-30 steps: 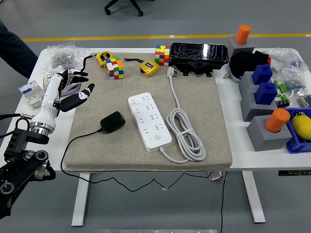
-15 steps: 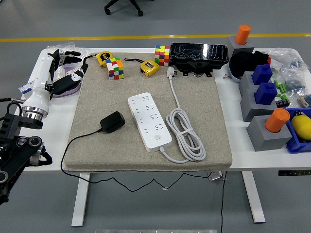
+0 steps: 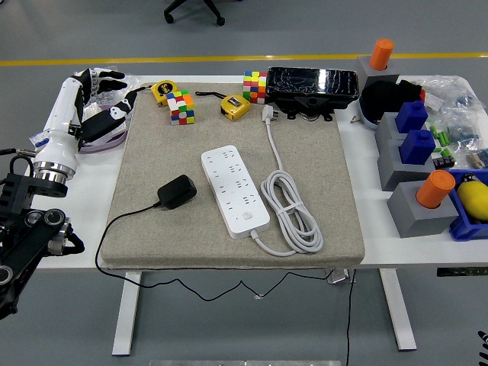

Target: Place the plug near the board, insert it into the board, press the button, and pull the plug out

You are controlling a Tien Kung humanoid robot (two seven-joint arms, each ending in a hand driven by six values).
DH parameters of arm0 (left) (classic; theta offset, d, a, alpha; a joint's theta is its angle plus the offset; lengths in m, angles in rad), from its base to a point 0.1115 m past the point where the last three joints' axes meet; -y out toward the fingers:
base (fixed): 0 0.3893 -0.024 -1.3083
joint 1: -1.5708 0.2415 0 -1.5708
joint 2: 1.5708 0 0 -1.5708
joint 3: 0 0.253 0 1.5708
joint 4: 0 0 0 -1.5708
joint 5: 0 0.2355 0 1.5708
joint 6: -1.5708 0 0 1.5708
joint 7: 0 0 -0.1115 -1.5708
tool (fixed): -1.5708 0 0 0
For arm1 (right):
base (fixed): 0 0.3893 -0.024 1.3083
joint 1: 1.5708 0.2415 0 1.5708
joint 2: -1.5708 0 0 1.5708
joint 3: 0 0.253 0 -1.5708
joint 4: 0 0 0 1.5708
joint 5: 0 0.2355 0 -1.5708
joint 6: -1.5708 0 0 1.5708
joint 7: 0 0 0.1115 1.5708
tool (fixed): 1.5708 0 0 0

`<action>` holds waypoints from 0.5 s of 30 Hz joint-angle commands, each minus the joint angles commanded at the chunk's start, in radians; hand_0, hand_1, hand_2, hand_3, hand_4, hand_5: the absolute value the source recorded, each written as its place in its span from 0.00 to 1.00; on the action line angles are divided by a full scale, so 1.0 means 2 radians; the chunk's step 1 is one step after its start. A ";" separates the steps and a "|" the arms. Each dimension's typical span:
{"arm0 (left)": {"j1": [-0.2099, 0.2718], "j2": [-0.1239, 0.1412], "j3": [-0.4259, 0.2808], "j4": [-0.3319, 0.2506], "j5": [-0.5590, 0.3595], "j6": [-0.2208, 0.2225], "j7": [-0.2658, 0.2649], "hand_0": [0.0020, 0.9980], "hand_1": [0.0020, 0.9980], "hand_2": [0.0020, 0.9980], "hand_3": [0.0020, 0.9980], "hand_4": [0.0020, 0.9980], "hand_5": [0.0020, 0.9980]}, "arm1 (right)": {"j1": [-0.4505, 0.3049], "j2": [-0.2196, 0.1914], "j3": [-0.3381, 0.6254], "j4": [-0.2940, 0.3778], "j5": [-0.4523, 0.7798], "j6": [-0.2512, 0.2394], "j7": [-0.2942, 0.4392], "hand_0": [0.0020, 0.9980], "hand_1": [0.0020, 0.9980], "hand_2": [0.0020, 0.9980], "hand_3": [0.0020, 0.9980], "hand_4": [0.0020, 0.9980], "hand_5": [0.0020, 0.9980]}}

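Looking down from the head view, I have the left hand [image 3: 103,103] hanging over the table's far left corner, off the grey mat [image 3: 320,175], fingers loosely spread and holding nothing; only the right hand's fingertips show, at the bottom right edge of the view. The black plug [image 3: 176,191] lies on the mat just left of the white power board [image 3: 235,191], close but not touching, its thin black cord [image 3: 114,229] trailing off the mat's near-left edge and under the table. So the plug already sits near the board, and by my read nothing of the task is done yet: not grasped, not inserted. The hand is well apart from the plug, with a long reach down and right ahead. Risks as I judge them: the plug lies flat and I can't see its prongs, so a bad grasp could leave it misaligned with the sockets. The cord could drag or snag on the mat's edge when lifted. The board looks loose on the mat, so insertion or pull-out may shift it, and its own white cable [image 3: 290,206] is coiled right beside it. The cubes [image 3: 181,106] and yellow tape measures [image 3: 235,106] lie off my path.
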 joint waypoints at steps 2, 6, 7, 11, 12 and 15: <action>0.000 -0.001 0.003 0.000 0.000 -0.001 0.001 0.70 0.63 0.55 0.59 0.76 0.22 | 0.000 -0.001 -0.001 0.000 0.001 0.000 0.000 0.53 0.63 0.61 0.55 0.88 0.40; 0.002 -0.002 0.004 -0.001 -0.002 -0.002 0.001 0.69 0.63 0.55 0.59 0.76 0.22 | -0.001 -0.001 0.000 -0.003 0.001 0.001 -0.001 0.53 0.63 0.61 0.55 0.88 0.40; 0.002 -0.002 0.004 -0.001 -0.002 -0.002 0.002 0.69 0.63 0.55 0.59 0.76 0.22 | -0.002 -0.001 0.001 -0.004 0.001 0.002 -0.002 0.53 0.63 0.61 0.55 0.88 0.40; 0.003 -0.002 0.005 -0.003 -0.003 -0.003 0.003 0.69 0.63 0.55 0.59 0.76 0.22 | -0.004 0.000 0.001 -0.006 -0.001 0.004 -0.004 0.53 0.63 0.61 0.55 0.88 0.40; 0.003 -0.002 0.006 -0.003 -0.003 -0.003 0.003 0.69 0.63 0.55 0.59 0.76 0.22 | -0.005 0.000 0.001 -0.006 -0.001 0.004 -0.005 0.53 0.63 0.61 0.55 0.88 0.40; 0.003 -0.001 0.006 -0.003 -0.003 -0.004 0.004 0.69 0.63 0.55 0.59 0.76 0.22 | -0.006 0.001 0.001 -0.006 -0.001 0.005 -0.005 0.53 0.63 0.61 0.55 0.88 0.40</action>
